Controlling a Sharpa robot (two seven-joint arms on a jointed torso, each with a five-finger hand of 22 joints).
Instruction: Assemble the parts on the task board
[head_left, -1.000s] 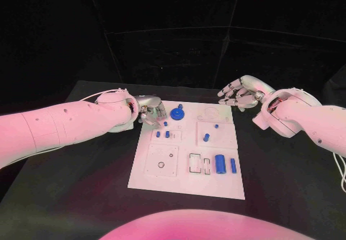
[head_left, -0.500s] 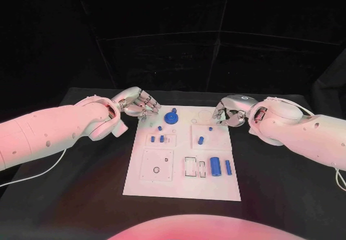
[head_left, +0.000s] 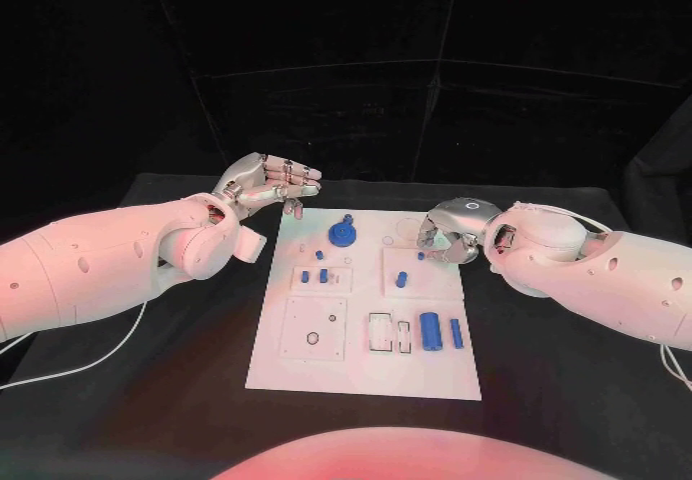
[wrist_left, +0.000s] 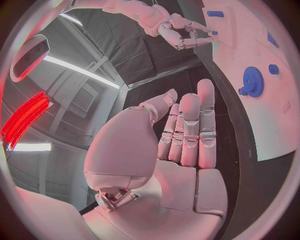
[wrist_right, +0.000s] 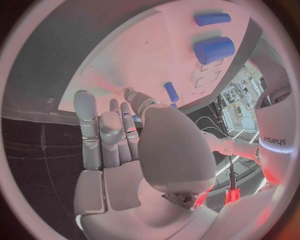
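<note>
The white task board (head_left: 296, 350) lies in the middle of the table. On it stand a blue gear (head_left: 343, 234) (wrist_left: 252, 82), several small blue pegs (head_left: 326, 275) and two blue cylinders (head_left: 428, 331) (wrist_right: 214, 49). My left hand (head_left: 271, 183) (wrist_left: 187, 135) is raised beyond the board's far left corner, its fingers straight, holding nothing. My right hand (head_left: 444, 232) (wrist_right: 115, 140) hangs over the board's far right corner. Its fingertips point down close to a small blue peg (head_left: 421, 257) (wrist_right: 170, 91), and I see nothing held in it.
The black table (head_left: 173, 370) runs wide on both sides of the board. The board's near half carries a square plate with holes (head_left: 315, 328) and open rectangular slots (head_left: 384, 333) beside the cylinders.
My left hand lifted off the board's far left part and drew back to the left. My right hand came down from beyond the board to hang over its far right corner.
</note>
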